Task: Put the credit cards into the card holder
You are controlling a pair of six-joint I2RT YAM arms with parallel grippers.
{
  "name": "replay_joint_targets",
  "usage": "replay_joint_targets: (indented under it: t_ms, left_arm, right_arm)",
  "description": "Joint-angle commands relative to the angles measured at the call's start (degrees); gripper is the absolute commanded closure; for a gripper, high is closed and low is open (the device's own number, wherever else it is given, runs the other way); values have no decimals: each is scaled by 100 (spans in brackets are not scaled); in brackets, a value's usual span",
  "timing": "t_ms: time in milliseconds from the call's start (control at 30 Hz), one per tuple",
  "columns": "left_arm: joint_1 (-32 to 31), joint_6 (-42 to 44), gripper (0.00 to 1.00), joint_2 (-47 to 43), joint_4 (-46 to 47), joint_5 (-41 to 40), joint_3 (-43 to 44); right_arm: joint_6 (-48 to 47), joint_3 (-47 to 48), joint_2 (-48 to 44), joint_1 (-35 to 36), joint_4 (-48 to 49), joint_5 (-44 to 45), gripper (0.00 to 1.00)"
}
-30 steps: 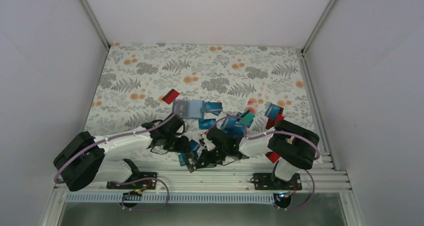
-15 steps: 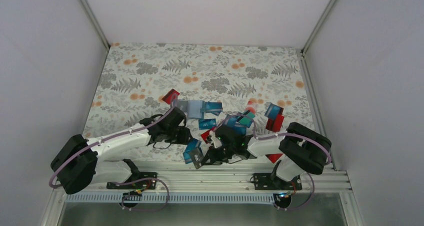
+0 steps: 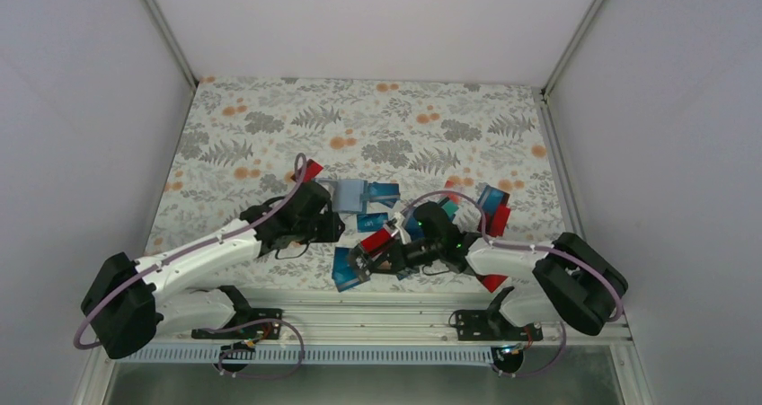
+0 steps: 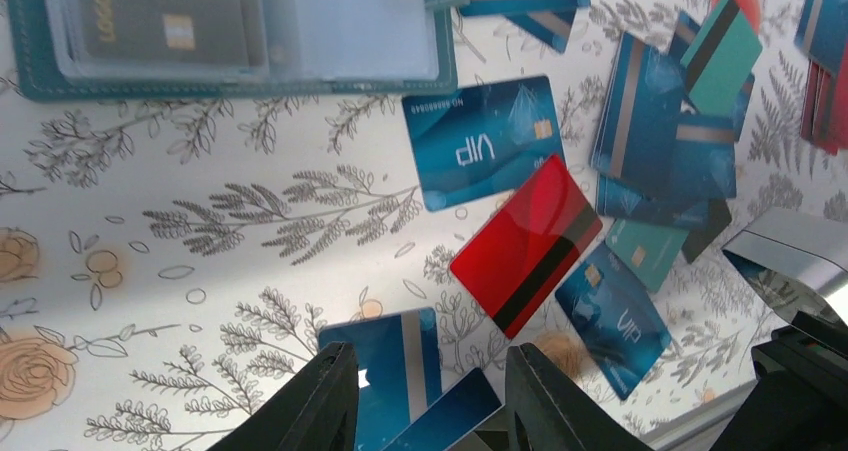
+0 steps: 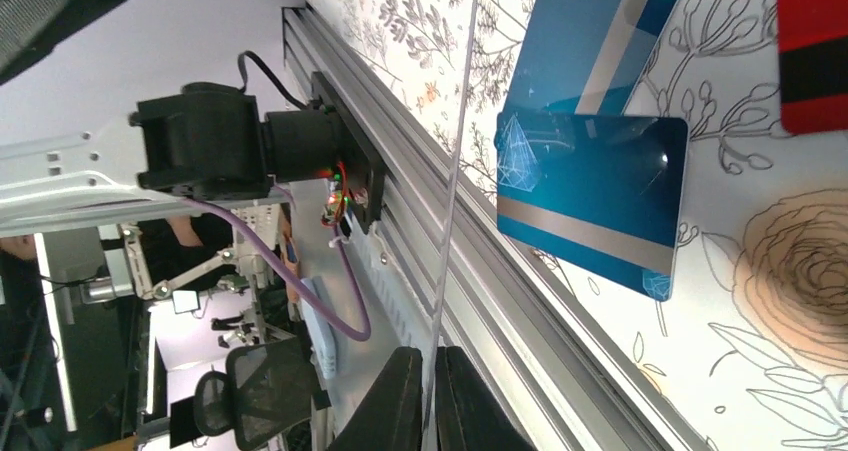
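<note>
The left fingers point(image 4: 328, 401) stand spread near "VIP" credit cards point(image 4: 480, 141) and the card holder point(image 4: 240, 84) with its "LOGO" card point(image 4: 160, 21); the right fingers point(image 5: 395, 406) pinch a thin card point(image 5: 453, 191) edge-on near the bench point(image 5: 730, 201) edge.

Left arm point(image 3: 216, 248) advanced, nearer card holder point(image 3: 346, 193)

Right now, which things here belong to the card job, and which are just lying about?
Job: card holder, loose credit cards, edge-on card in the right gripper.
Not job: floral table cover, aluminium rail.
</note>
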Motion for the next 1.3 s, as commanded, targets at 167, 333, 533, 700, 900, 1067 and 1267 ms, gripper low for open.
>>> replay_joint_targets:
  t_ms: [167, 333, 533, 700, 900, 1067, 1267]
  left_arm:
    - [363, -267, 62, -513, 192, -317, 180]
    - [936, -266, 61, -1040, 931, 519, -252]
    - [1318, -171, 59, -1342, 1919, 1421, -656]
    - [1565, -266, 58, -1342, 2801, 2047, -830]
    - [1848, -590, 58, -1152, 3616, 2564, -984]
    - [2101, -1255, 60, -1146, 4455, 2857, -1267]
    - [2190, -1390, 59, -887, 4618, 3074, -1187]
  right_arm:
    - [12, 192, 122, -735, 612, -934, 96]
    - [24, 754, 393, -1090, 621, -1182, 96]
    - [21, 1467, 828, -1458, 532, -1421, 96]
    - [105, 1981, 1086, -1603, 524, -1530, 96]
    - [358, 2364, 1270, -1717, 694, -1621, 96]
    - [563, 2565, 1348, -1798, 879, -1627, 96]
    - [803, 2820, 1372, -1880, 1089, -1624, 96]
